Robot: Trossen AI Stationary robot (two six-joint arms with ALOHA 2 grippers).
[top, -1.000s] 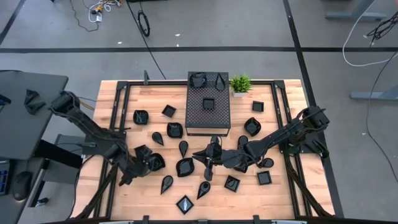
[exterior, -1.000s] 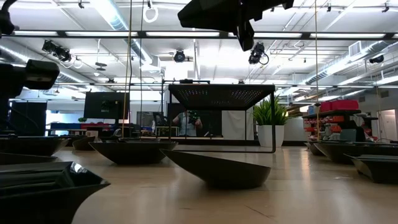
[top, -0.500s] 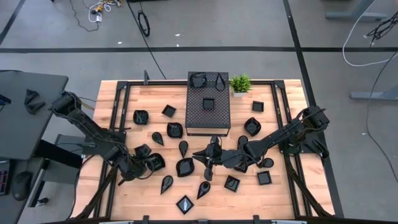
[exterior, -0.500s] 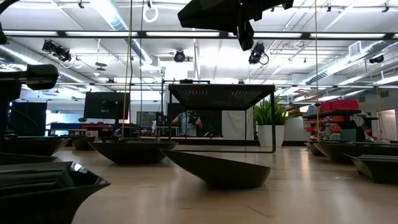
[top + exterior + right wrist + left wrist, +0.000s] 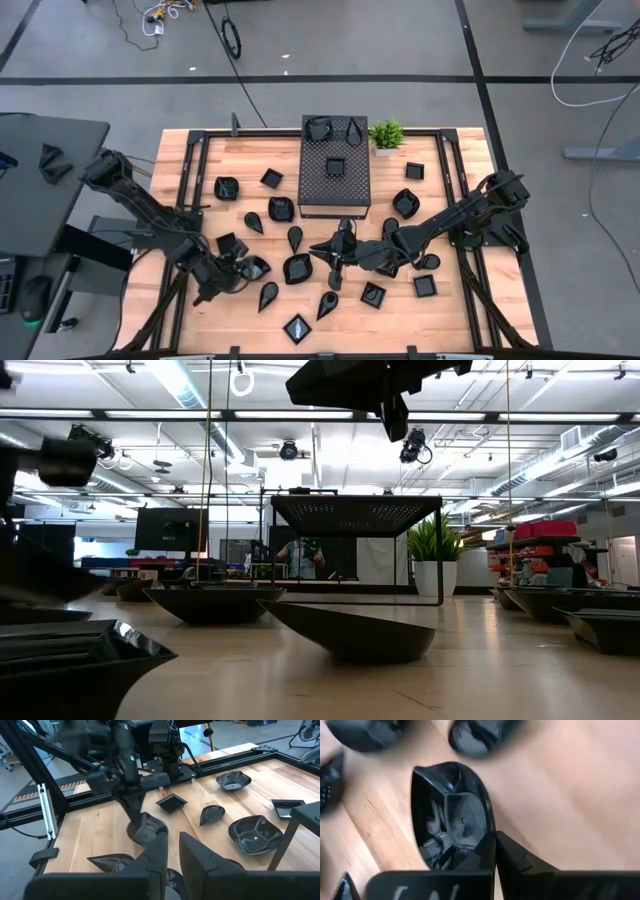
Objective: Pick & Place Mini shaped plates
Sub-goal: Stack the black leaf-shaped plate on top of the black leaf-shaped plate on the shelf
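Note:
Several glossy black mini shaped plates lie scattered on the wooden table. My left gripper, at the near left, is shut on a rounded leaf-shaped plate, which also shows in the high view. My right gripper hangs above the middle of the table and points toward the left arm. Its fingers stand a narrow gap apart with nothing between them. It shows high up in the low view. A leaf-shaped plate rests flat on the wood between the two grippers. My left gripper pinches the leaf plate's rim on one long side, one finger inside the dish and the other outside it. The fingers come slanting down from the table's left. Whether the plate is clear of the wood, I cannot tell.
The black perforated box stands at the far middle with three plates on its top. The green plant is beside it. More plates lie near the table's front edge and by the right arm. Black frame rails run along both sides.
My left gripper has shut on the leaf plate's rim and gone a little toward the table's near edge and its middle. The plate has shifted with it and shows blurred in the low view. My right gripper has kept still.

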